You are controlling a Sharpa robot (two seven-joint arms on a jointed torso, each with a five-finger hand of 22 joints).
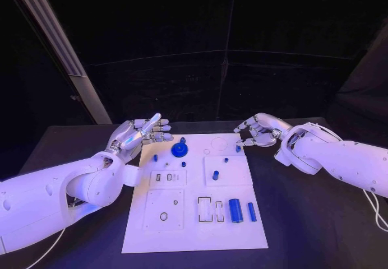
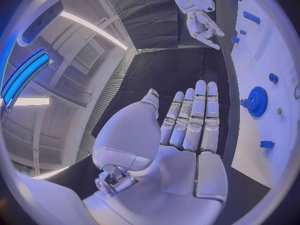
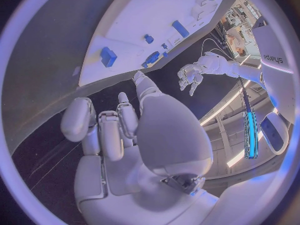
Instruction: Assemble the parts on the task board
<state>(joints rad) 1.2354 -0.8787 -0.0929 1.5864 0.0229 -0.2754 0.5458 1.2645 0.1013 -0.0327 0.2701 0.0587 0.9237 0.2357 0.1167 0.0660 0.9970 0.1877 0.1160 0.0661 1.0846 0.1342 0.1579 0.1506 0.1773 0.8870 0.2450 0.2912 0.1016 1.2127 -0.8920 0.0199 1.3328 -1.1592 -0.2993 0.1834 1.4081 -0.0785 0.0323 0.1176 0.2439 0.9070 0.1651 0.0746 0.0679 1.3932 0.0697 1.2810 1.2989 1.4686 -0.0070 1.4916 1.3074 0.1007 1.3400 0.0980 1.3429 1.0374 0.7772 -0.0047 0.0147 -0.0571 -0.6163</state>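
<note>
Hands apart over the task board (image 1: 194, 235): left hand (image 1: 139, 134) spread flat, right hand (image 1: 259, 132) curled, empty.

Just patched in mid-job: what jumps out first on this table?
The white task board lies in the middle of the black table, with a blue gear standing out near its far end. Both hands hover at that far end holding nothing: the left hand with fingers stretched out, the right hand with fingers curled by a small blue part.
</note>
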